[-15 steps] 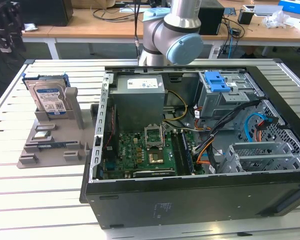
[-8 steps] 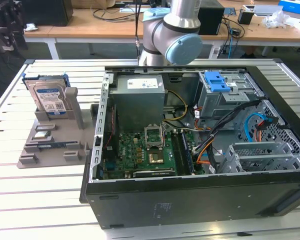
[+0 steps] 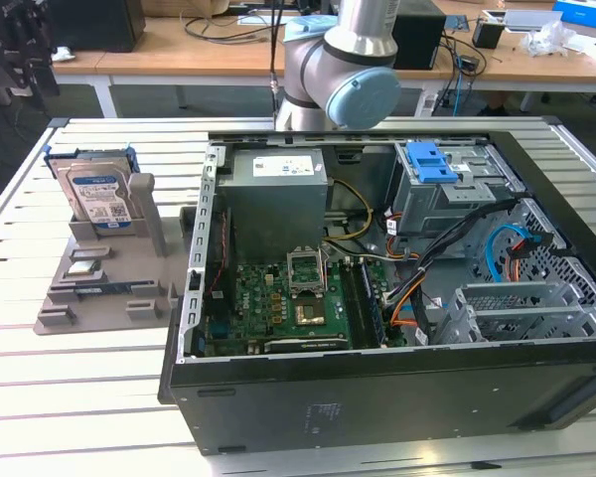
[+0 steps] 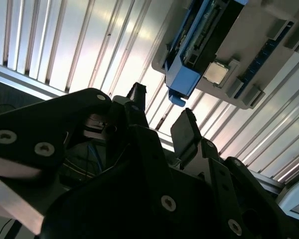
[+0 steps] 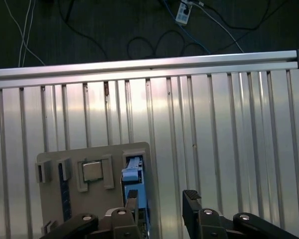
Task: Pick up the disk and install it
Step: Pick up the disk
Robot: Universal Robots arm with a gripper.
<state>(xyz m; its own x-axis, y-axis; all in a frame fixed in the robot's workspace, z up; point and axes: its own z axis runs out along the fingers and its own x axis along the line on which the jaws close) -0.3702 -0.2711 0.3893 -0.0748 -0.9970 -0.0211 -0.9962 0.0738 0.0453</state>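
The disk (image 3: 97, 194) stands on edge in a grey holder (image 3: 109, 278) on the slatted table, at the exterior view's left. It is silver with a white-and-blue label and a blue bracket. In the first wrist view my gripper (image 5: 161, 199) is open with nothing between its fingers, and the disk's blue bracket (image 5: 132, 174) lies just off one fingertip (image 5: 131, 196). The second wrist view shows the gripper (image 4: 162, 107) open too, a short way from the disk's blue bracket (image 4: 185, 74). The dark end of my arm (image 3: 15, 45) hangs above and behind the holder.
An open computer case (image 3: 377, 397) lies to the exterior view's right of the holder. Inside are a grey power-supply box (image 3: 278, 189), a motherboard (image 3: 288, 298) and a drive cage with a blue latch (image 3: 432, 159). A small chip (image 5: 92, 172) sits in the holder. The table edge (image 5: 149, 67) runs nearby.
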